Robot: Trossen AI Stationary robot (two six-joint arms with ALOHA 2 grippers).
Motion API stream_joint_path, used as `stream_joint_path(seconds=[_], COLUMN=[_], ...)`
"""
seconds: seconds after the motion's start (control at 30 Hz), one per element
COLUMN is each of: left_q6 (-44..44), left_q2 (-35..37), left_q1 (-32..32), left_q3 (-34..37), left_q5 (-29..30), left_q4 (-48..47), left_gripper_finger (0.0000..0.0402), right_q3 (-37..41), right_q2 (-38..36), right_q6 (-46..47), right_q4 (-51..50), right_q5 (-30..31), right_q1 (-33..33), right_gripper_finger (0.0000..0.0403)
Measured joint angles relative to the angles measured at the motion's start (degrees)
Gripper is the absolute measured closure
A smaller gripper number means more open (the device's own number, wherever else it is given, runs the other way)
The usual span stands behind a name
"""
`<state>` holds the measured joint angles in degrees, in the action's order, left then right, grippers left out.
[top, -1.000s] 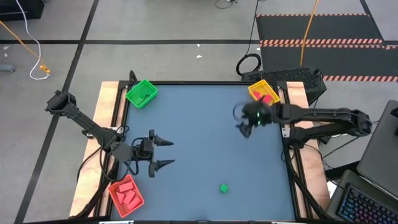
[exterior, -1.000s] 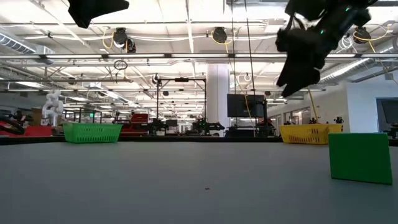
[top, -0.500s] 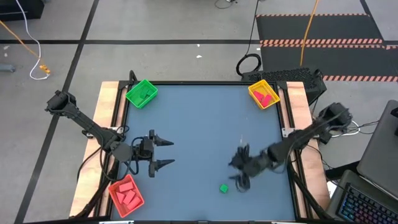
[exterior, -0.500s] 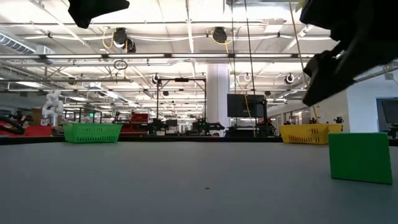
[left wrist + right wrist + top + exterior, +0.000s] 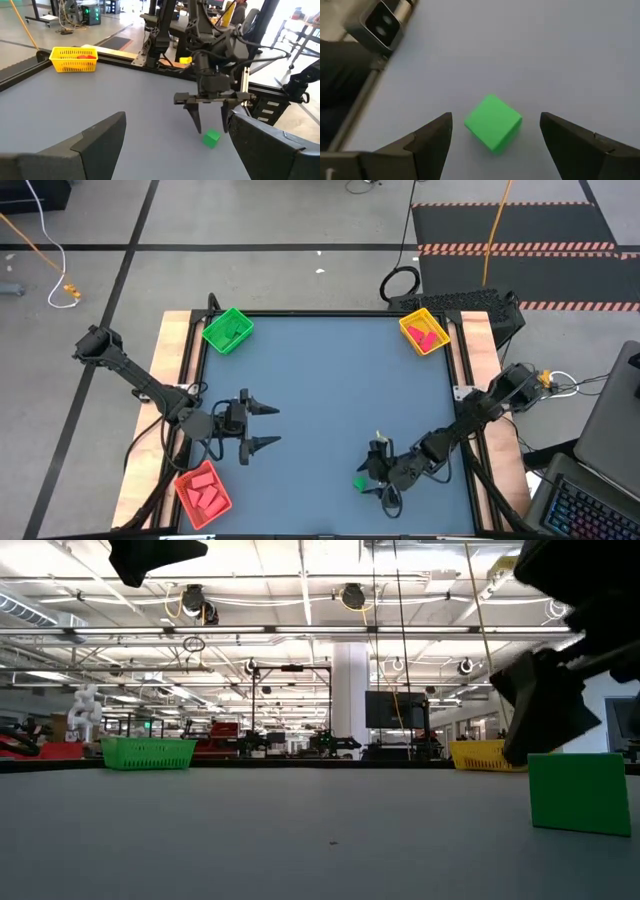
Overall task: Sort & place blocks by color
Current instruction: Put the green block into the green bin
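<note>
Right wrist view: the right hand [image 5: 495,145] hangs spread wide, fingers straddling the green block [image 5: 493,123] on the bench [image 5: 330,380], apparently lined up to grasp it. Farther off, the left hand [image 5: 262,426] waits open near the red tray [image 5: 182,491].

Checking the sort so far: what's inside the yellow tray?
In the high view, the yellow tray holds pink-red blocks, two or so; the exact count is unclear. In the left wrist view its mesh wall hides most of them.
</note>
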<state>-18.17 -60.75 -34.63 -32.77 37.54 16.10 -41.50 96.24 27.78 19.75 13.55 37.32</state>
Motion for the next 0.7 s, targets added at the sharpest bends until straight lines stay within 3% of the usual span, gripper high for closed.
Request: stream_joint_path(seconds=[0.37,0.63,0.7], left_q6=[-0.1,-0.1,-0.1], left_q2=[0.0,0.0,0.0], left_q1=[0.0,0.0,0.0], left_q3=[0.0,0.0,0.0], left_q5=[0.0,0.0,0.0], left_q4=[0.0,0.0,0.0], left_gripper_finger=[0.0055,0.0055,0.0055], right_q3=[0.0,0.0,0.0], right_q2=[4.6,4.6,4.6], right_q6=[0.1,-1.6,-3.5], right_q4=[2.6,4.7,6.9], right_q5=[2.2,4.4,4.4], right_q1=[0.0,0.0,-0.1], right_gripper_finger=[0.0123,0.0235,0.0236])
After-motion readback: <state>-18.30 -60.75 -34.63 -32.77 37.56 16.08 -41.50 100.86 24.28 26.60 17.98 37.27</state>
